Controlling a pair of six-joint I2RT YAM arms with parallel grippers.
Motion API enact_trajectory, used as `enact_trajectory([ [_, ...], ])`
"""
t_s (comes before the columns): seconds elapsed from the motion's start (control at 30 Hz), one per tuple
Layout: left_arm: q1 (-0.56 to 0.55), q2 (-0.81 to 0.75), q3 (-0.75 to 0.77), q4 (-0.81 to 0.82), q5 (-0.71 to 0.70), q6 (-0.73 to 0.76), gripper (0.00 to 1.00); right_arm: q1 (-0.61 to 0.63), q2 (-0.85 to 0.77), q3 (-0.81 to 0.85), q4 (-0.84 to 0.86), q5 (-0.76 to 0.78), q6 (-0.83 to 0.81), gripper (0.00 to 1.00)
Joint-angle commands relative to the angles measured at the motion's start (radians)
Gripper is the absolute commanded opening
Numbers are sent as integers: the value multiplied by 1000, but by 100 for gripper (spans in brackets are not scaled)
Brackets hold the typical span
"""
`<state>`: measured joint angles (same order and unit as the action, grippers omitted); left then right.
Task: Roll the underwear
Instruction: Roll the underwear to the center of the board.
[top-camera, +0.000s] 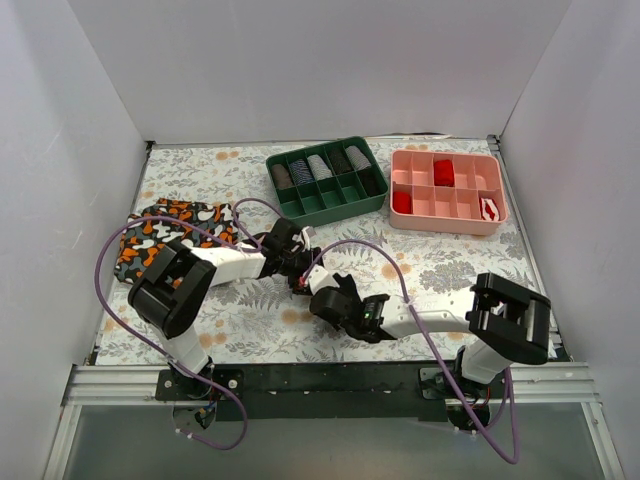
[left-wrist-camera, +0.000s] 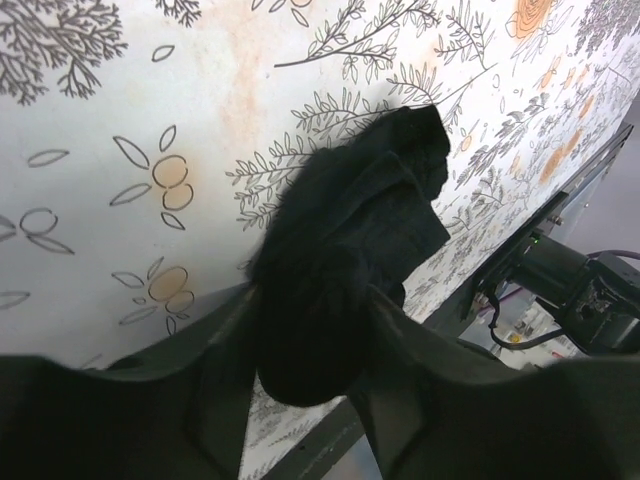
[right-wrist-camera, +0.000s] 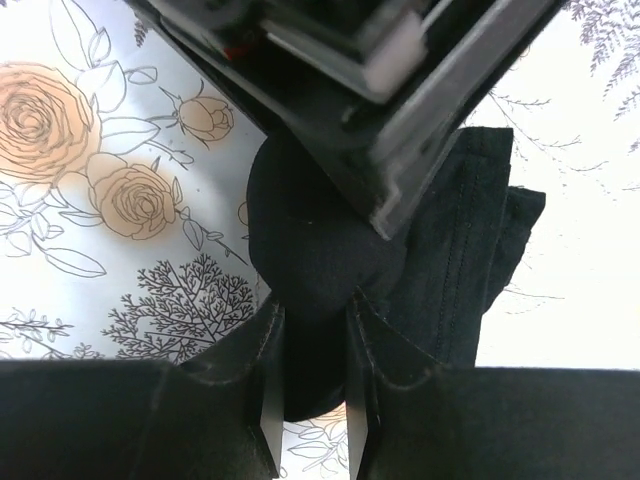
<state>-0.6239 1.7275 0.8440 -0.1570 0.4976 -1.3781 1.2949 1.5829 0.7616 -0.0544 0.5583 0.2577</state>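
Underwear (left-wrist-camera: 345, 240) pinched from both sides near the table's middle

Against the left edge of the table (top-camera: 450, 260) lies a camouflage-patterned garment (top-camera: 170, 235) in orange, black and white, spread flat and well apart from both grippers.

The left gripper (left-wrist-camera: 312, 335) reaches in toward the middle of the table. Its fingers stand partway apart, and the black bundle fills the gap and touches both inner faces. The underwear is bunched into a thick, rounded lump at that end. A flatter folded flap trails off it across the flowered surface toward the far edge.

The right gripper (right-wrist-camera: 313, 310) meets the bundle from the other side, just beside the left one. Its fingers are drawn close together and pinch a fold of the black fabric between them. In the right wrist view a flat, seamed part of the garment lies on the table to one side of that grip.

Near the far edge, at about the centre, sits a green tray (top-camera: 335, 207) with rolled items (top-camera: 319, 167) in its rear compartments. Just beside it, toward the far right corner, a pink tray (top-camera: 445, 228) holds red pieces (top-camera: 444, 172).
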Motion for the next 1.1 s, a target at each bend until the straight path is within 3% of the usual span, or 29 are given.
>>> enact_trajectory([
  [0.0, 12, -11, -42, -205, -189, 45, 50, -12, 6, -100, -39, -264, 135, 18],
  [0.03, 24, -28, -39, -207, -194, 40, 52, -25, -4, -111, -24, -294, 147, 18],
  [0.07, 30, -42, -33, -205, -206, 34, 62, -31, -23, -126, -15, -310, 170, 18],
  [0.27, 70, -154, -31, -202, -280, -1, 74, -101, -57, -160, 39, -438, 227, 17],
  [0.63, 89, -324, -147, -147, -337, -42, 75, -296, -97, -263, 168, -737, 281, 17],
  [1.07, 85, -482, -315, 103, -108, -1, 77, -494, -35, -364, 326, -1034, 406, 18],
])
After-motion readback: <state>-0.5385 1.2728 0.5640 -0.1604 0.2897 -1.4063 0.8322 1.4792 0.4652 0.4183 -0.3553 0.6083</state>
